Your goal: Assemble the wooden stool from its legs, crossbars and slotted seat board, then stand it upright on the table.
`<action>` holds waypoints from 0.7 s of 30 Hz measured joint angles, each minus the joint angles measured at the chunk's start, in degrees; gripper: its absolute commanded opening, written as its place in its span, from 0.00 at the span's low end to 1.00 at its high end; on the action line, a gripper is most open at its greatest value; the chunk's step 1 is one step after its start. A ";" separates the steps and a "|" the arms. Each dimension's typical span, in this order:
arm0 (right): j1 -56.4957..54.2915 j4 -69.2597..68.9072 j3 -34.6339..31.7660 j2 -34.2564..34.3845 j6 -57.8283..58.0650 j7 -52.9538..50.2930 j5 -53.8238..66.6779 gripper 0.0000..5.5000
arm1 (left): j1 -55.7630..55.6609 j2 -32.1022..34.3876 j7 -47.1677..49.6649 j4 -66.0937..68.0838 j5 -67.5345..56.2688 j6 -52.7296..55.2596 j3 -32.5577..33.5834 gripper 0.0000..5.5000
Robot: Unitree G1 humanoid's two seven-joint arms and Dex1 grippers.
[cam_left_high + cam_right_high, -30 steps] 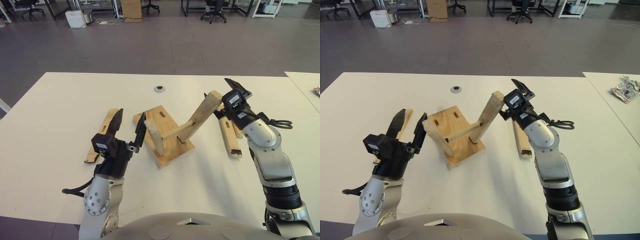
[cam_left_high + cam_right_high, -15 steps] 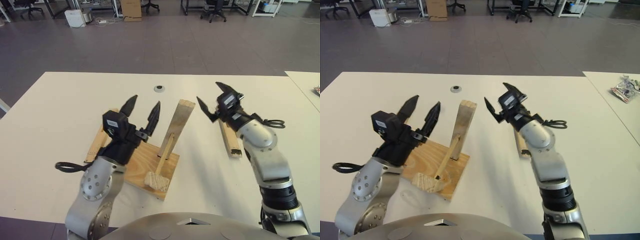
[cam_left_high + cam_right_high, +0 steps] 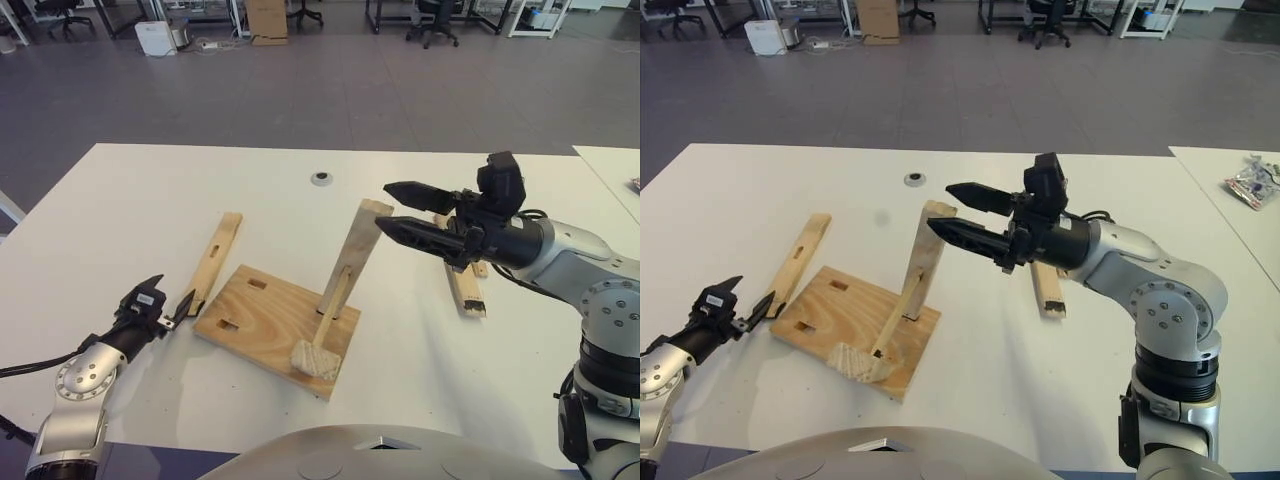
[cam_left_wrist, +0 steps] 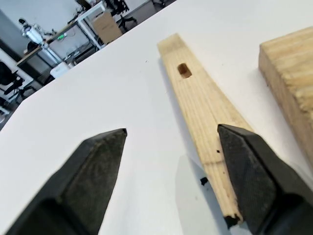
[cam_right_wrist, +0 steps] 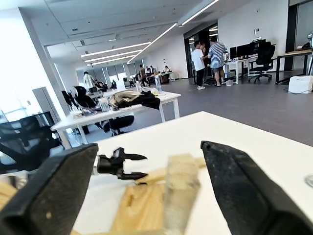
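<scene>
Grey open-plan office floor with desks and chairs stretches behind a white table [image 3: 120,200]. Near the table's middle the slotted seat board [image 3: 262,318] lies flat, with two of its slots showing.

From the board's 4 o'clock side one leg [image 3: 352,255] rises steeply, leaning a little toward 1 o'clock. A thin crossbar [image 3: 331,299] joins it to a second leg [image 3: 316,357], which stands up from the board's near edge at about 5 o'clock.

A loose leg [image 3: 213,262] lies flat on the table at the board's 10 o'clock, just beside it. Two more legs [image 3: 463,284] lie close together at about 3 o'clock, well apart from the board. A round cable grommet [image 3: 321,179] sits far off at 12 o'clock.

The right gripper [image 3: 384,206] hangs above the table, pointing toward 9 o'clock. Its two fingers are spread apart, one above the other, at the top end of the first raised leg. Whether they touch the wood cannot be told.

The left gripper [image 3: 172,292] sits low at the board's 9 o'clock. Its fingers are parted, with one finger over the near end of the loose leg and the other over bare table. It grips nothing.
</scene>
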 measured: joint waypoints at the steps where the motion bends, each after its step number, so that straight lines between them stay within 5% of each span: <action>1: -0.24 0.70 2.39 -0.52 -1.51 -0.48 -3.70 0.71 | 0.03 0.01 0.00 0.50 0.01 -1.02 -0.28 0.62; 8: -6.46 15.14 13.48 0.61 -16.55 -6.06 -30.06 0.71 | 2.81 -1.49 0.15 -2.42 1.68 -3.50 -4.39 0.62; 15: -27.13 32.68 6.02 11.00 -28.04 -10.55 -32.01 0.71 | 1.45 -3.05 1.03 -4.08 2.36 -2.04 -7.48 0.62; 18: -25.82 35.08 5.27 2.18 -25.82 -5.56 -34.81 0.71 | 0.80 -3.34 1.38 -4.77 3.44 -1.84 -8.42 0.62; 21: -10.88 32.76 12.98 -10.51 -25.99 5.43 -42.92 0.71 | -1.19 -3.70 1.13 -5.55 4.37 -0.76 -9.83 0.62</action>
